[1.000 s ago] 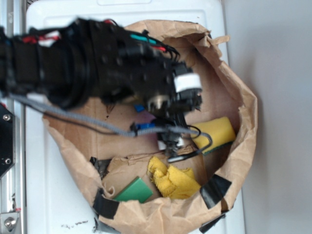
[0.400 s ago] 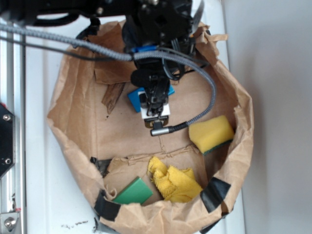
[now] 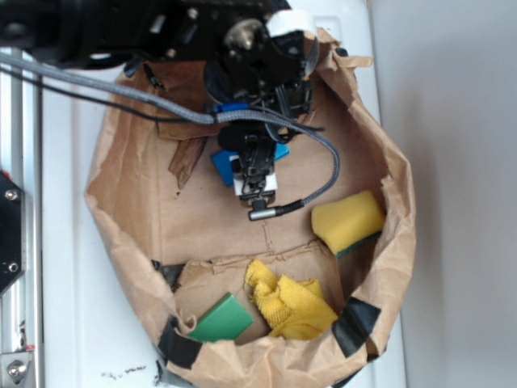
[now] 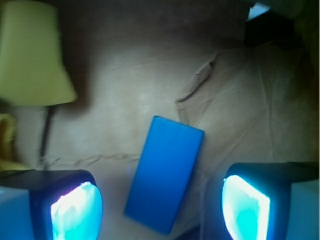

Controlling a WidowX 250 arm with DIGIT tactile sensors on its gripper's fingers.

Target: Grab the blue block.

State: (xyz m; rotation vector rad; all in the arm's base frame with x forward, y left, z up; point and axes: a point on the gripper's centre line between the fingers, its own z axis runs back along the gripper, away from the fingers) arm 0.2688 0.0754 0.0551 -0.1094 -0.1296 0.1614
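Note:
The blue block (image 4: 165, 172) lies flat on the brown paper floor of the bag, a thin bright blue rectangle tilted slightly. In the exterior view the blue block (image 3: 221, 164) peeks out on both sides from under the arm. My gripper (image 4: 160, 207) hangs above it, open, one finger on each side with the block between them and clear gaps either way. From outside, the gripper (image 3: 254, 174) points down into the upper middle of the bag.
The paper bag wall (image 3: 401, 210) rings the work area. A yellow sponge (image 3: 347, 221) lies at the right, also at top left in the wrist view as the sponge (image 4: 32, 55). A yellow cloth (image 3: 289, 303) and a green flat block (image 3: 222, 320) sit near the front.
The arm swung from the bag's middle right toward the upper middle a second ago. Since 0.4 s ago the gripper has stayed over the blue block while the wrist housing tilted slightly.

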